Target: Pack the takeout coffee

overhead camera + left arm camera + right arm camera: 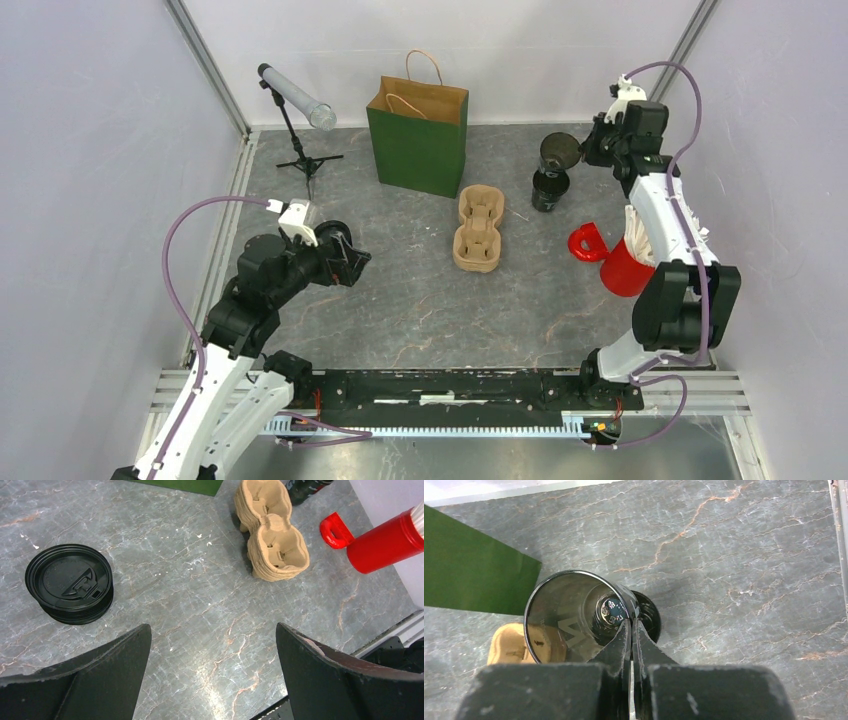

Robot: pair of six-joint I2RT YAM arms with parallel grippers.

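Right end effector (630, 627) pinches rim of lidless cup (564, 615), tilted aloft.

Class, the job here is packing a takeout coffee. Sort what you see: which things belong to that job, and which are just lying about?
Belongs to the job: lidless black cup pinched by the right gripper; standing black cup; black lids; cardboard tray; green bag.
Lying about, probably: red mug; tube on stand.
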